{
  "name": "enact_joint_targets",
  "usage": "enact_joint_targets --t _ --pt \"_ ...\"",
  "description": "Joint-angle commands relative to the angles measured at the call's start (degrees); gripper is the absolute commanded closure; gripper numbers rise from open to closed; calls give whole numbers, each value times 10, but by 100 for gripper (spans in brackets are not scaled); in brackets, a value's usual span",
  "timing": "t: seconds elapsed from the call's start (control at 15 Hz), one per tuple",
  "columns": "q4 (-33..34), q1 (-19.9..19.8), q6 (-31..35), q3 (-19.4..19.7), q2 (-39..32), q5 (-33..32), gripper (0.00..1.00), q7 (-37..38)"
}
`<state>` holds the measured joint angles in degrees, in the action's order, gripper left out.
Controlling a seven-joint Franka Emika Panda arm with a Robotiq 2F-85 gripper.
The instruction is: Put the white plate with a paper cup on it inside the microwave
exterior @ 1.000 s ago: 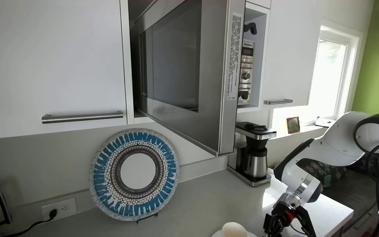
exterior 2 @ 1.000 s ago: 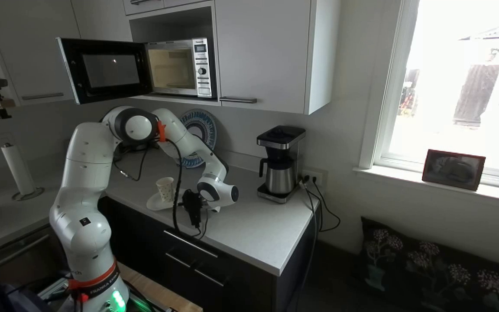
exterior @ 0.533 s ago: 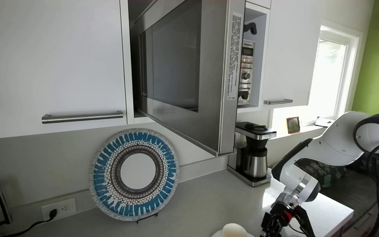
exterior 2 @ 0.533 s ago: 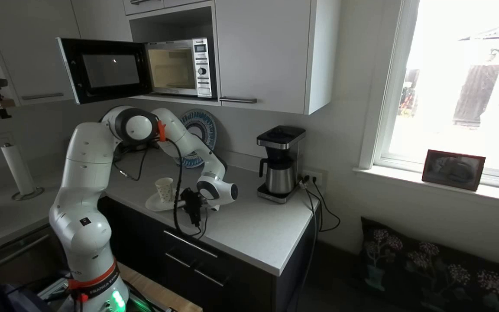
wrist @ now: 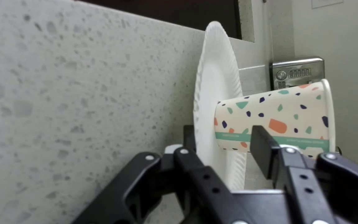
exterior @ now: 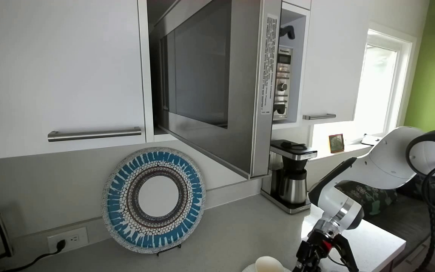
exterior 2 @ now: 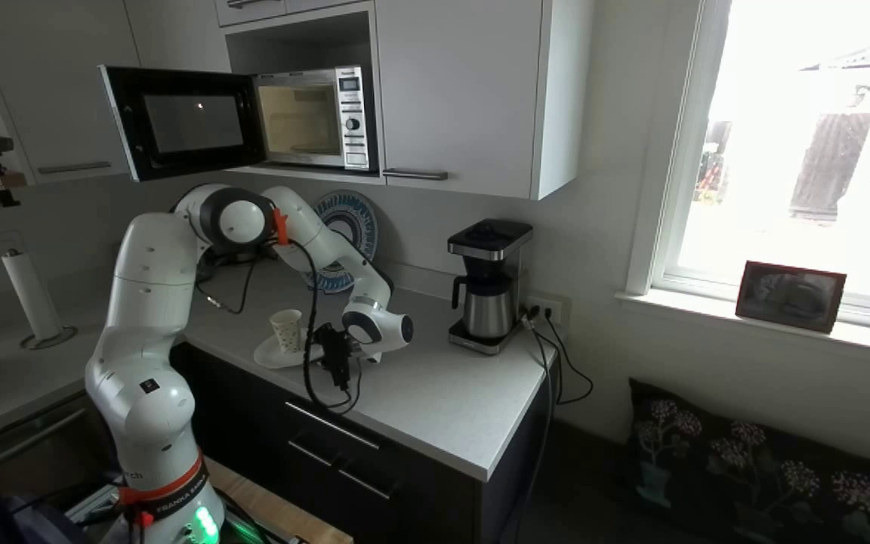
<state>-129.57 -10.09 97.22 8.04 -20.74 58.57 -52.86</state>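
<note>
The white plate [wrist: 211, 90] lies on the counter with the paper cup [wrist: 256, 115] upright on it; the wrist view shows both turned sideways. The cup is cream with coloured flecks and a green band. My gripper [wrist: 224, 135] is open around the plate's near rim. One finger is under the rim, partly hidden by it; the other finger [wrist: 261, 152] is above the plate, overlapping the cup in view. The plate [exterior 2: 273, 357], cup [exterior 2: 286, 330] and gripper [exterior 2: 319, 347] also show in an exterior view. The microwave [exterior 2: 352, 121] stands above in the cabinet, door open.
The open microwave door [exterior: 210, 87] juts out over the counter. A patterned blue-and-white plate [exterior: 189, 189] leans on the back wall. A coffee maker [exterior 2: 489, 295] stands at the back right. A paper towel roll [exterior 2: 31, 298] stands far left. The counter's front edge [exterior 2: 420, 446] is close to the arm.
My gripper has moved a little toward the plate and cup, leftward in one exterior view. The plate and cup have shifted very slightly. The microwave door has not moved.
</note>
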Motion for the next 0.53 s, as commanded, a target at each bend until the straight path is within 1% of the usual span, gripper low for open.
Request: enact_joint_targets --t 0.0,0.2,0.4,0.47 --pt "10 7 15 -5 -15 -15 51 8" --pt "15 11 18 -7 -14 -26 52 14" --pt "19 14 19 -10 -14 -33 47 20" --pt "20 15 20 -11 -14 -36 33 22"
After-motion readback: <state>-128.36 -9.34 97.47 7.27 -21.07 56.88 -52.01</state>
